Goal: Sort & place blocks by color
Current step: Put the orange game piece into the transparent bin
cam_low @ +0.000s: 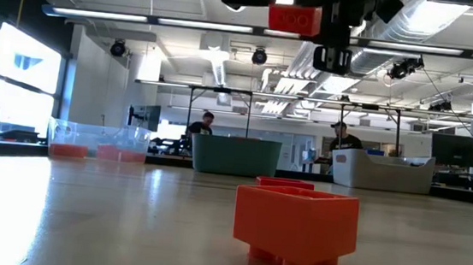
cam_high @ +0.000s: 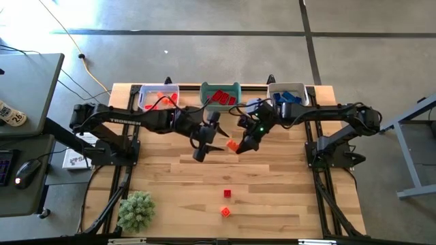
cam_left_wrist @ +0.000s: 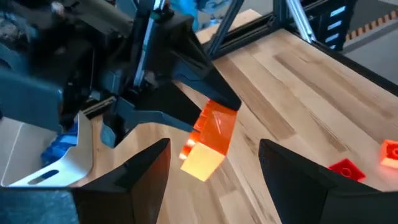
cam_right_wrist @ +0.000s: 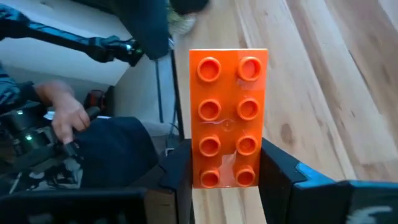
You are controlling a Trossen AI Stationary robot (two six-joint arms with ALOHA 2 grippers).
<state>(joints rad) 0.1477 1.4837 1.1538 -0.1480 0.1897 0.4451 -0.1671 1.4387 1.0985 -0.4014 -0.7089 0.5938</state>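
We counted three bins at the table's (cam_high: 170, 177) far edge and two small blocks loose on it. The right gripper (cam_high: 240, 145) clamped one orange brick (cam_right_wrist: 227, 118) above mid-table; the left gripper (cam_high: 212, 144) hung spread, empty, beside it.

Glossy plastic brick (cam_right_wrist: 227, 118), wooden table (cam_high: 272, 184)

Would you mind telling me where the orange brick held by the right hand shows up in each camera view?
High view: orange brick at table centre, at the right hand.
Low view: top centre, raised.
Left wrist view: centre.
Right wrist view: centre, studs facing the camera, between the fingers.
Shared landmark: the light wooden table.
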